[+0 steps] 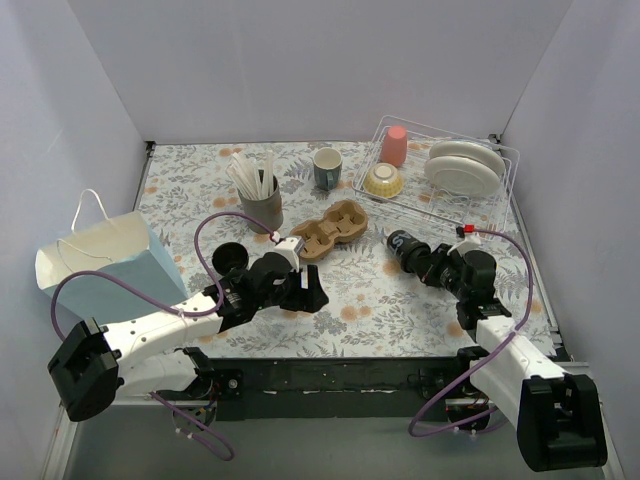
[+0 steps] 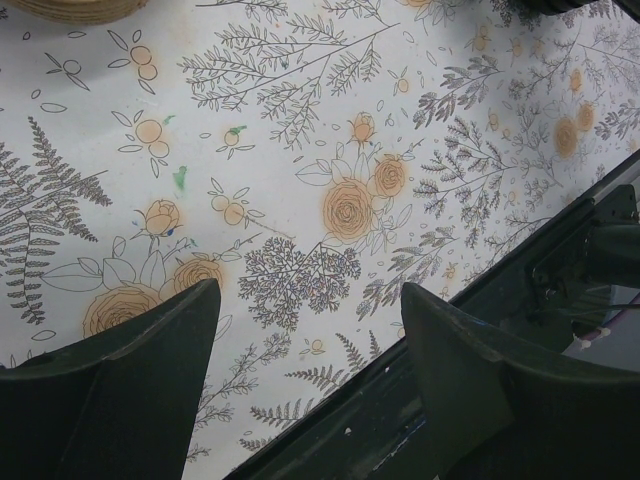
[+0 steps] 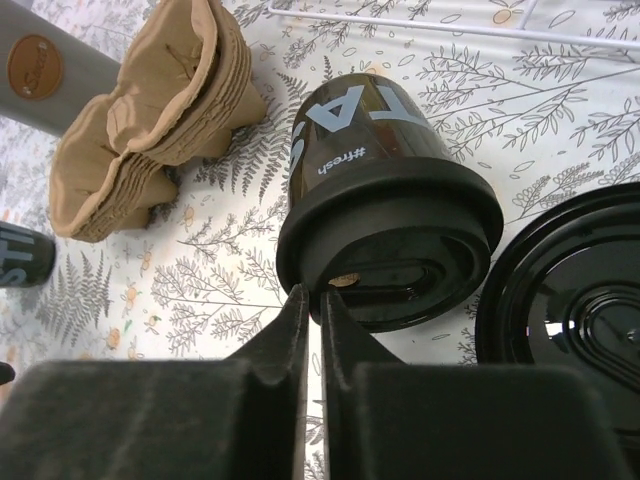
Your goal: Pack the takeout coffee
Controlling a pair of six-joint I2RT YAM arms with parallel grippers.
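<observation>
Left pincer (image 2: pixel 305 330) spread wide over floral tablecloth (image 2: pixel 300 150); nothing between fingers (image 2: pixel 130 350)

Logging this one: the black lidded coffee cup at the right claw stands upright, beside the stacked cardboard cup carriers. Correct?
No. The coffee cup lies on its side, lid facing the right claw, as the right wrist view shows. It is indeed beside the stacked cardboard cup carriers.

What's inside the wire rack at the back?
A pink cup, a yellowish bowl and white plates stacked on edge. The plates overlap, so how many there are, and anything behind them, is hidden.
</observation>
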